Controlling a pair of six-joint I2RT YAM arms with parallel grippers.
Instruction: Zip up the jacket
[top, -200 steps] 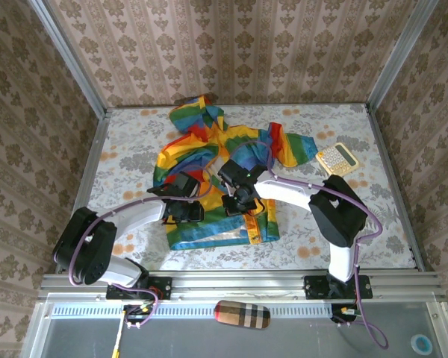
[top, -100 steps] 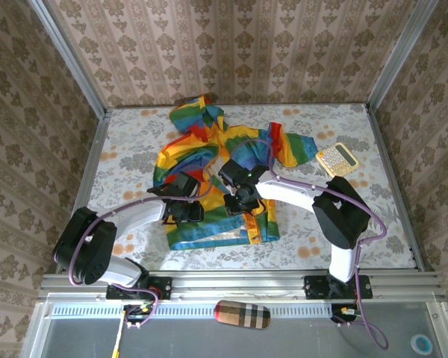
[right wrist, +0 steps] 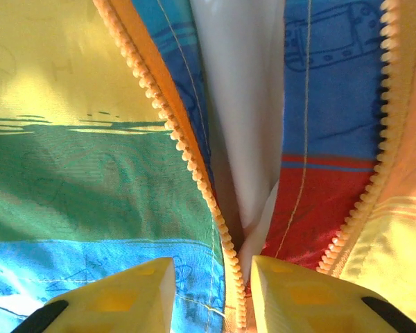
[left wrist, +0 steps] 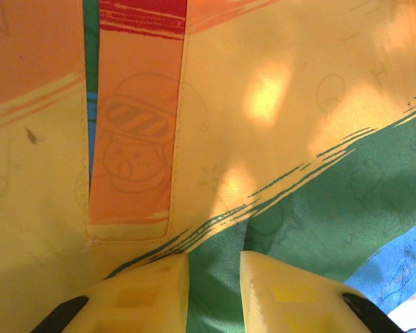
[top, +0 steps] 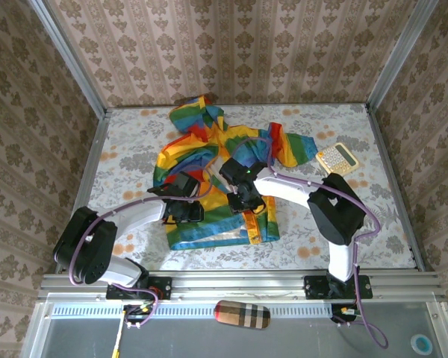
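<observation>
Okay, from the top camera I have the jacket (top: 243, 142) spread out mid-table (top: 127, 160), hood toward the back wall, hem toward the arms, and a calculator (top: 337, 158) well off to its right. Both arms are bent in over the lower front of it. The left gripper (top: 185, 212) sits on the left panel near the hem, and the right gripper (top: 246, 203) is just beside it on the front opening. On the left wrist camera, the yellow fingers (left wrist: 149, 295) stand narrow with green fabric lying flat below the gap between them, so I don't call that a hold on the jacket; an orange pocket flap (left wrist: 135, 152) lies just ahead. On the right wrist camera, the zipper (right wrist: 194, 166) is open above the fingers (right wrist: 118, 295), its two orange tooth rows splayed apart with pale lining (right wrist: 239, 104) showing between. The left tooth row runs straight down into the narrow gap between those jaws, which are open around that edge.
</observation>
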